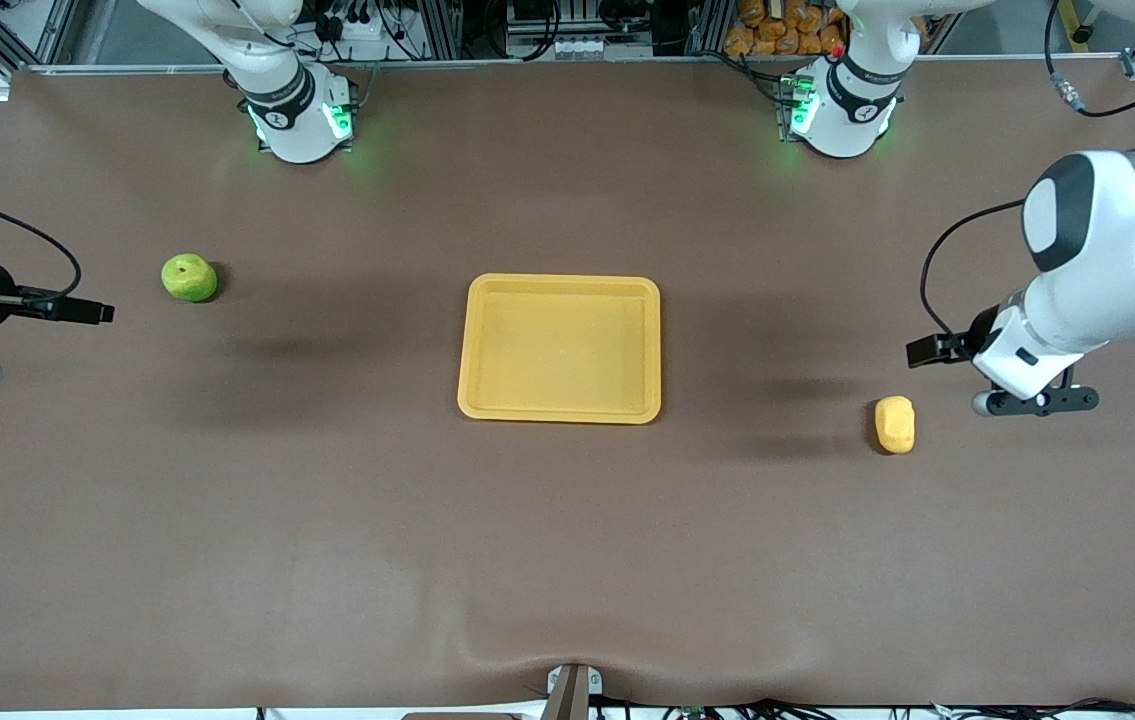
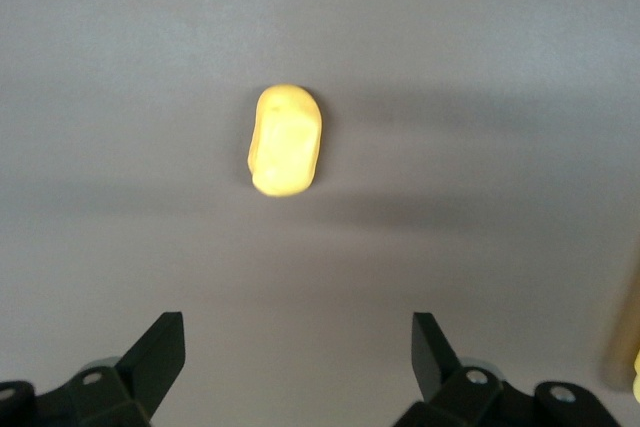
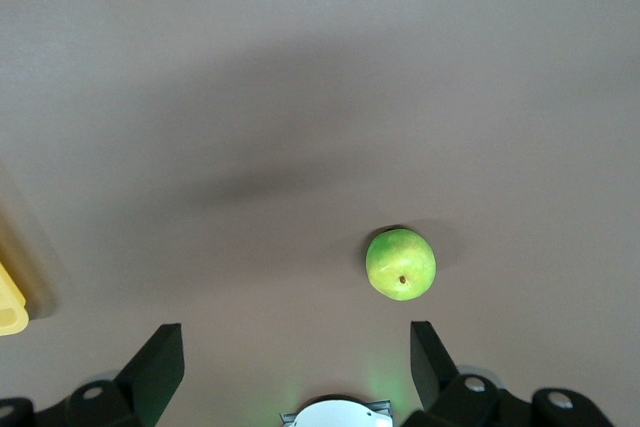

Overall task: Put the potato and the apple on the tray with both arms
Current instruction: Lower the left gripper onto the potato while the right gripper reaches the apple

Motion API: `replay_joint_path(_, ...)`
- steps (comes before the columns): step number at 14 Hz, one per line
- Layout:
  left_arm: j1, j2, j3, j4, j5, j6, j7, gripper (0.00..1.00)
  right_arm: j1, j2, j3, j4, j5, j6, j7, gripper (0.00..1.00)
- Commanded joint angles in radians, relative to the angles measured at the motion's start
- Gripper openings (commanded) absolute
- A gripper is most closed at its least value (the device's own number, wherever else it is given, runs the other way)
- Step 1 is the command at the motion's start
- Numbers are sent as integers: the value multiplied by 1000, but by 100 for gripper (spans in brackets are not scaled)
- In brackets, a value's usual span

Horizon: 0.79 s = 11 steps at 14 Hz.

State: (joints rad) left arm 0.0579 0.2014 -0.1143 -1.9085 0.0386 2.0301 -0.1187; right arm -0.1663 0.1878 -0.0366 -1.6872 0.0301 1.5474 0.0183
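Both arms up, nothing held.
We see the tray (image 1: 559,348) at table centre; apple (image 1: 190,277) at its 9 o'clock, potato (image 1: 895,424) at 4 o'clock (both on the table). Left gripper (image 2: 298,367) and right gripper (image 3: 297,367) hover spread wide.

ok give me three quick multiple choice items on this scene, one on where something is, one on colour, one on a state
1. Where is the potato?
A. in the tray
B. on the table toward the left arm's end
C. touching the apple

2. What colour is the apple?
A. red
B. purple
C. green

3. What state is the tray in?
A. holding nothing
B. holding both items
C. flipped upside down

Answers:
1. B, it lies on the brown table, below the open left gripper.
2. C, its skin is green with yellowish patches, seen past the open right gripper.
3. A, its yellow floor shows bare inside the rim.
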Motion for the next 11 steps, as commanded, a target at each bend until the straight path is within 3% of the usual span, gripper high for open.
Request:
replay_joint_path(1, 2, 50, -1, 0, 15, 62, -6, 100, -27, -8, 9, -52, 7, 31, -12, 100)
replay_joint_path(11, 22, 200, 1, 0, 63, 269, -4, 97, -87, -16, 10, -195, 5, 108, -47, 100)
